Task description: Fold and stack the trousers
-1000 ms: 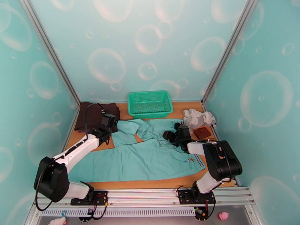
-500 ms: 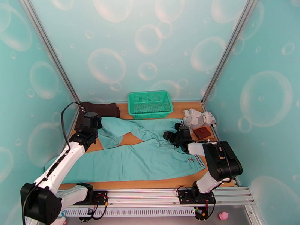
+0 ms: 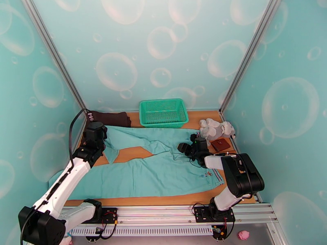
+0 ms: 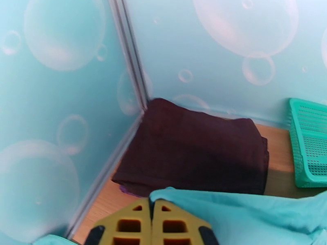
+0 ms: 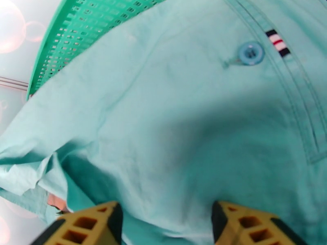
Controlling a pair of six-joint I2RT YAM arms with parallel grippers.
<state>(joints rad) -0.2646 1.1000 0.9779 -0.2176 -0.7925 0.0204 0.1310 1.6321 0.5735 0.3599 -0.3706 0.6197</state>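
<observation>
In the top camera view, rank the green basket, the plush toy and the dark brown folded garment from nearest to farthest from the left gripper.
From the left gripper, shut on the trousers:
1. Dark brown folded garment, just beyond it, far-left corner.
2. Green basket, far centre.
3. Plush toy, far right.

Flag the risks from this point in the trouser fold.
1. The left gripper appears to pinch just the edge of one leg of the trousers, and such a thin bite may slip.
2. It sits close to the dark brown garment. A pull toward that corner could drag cloth onto it.
3. The right gripper is open over the waist, so nothing clamps that end and the whole pair could slide.
</observation>
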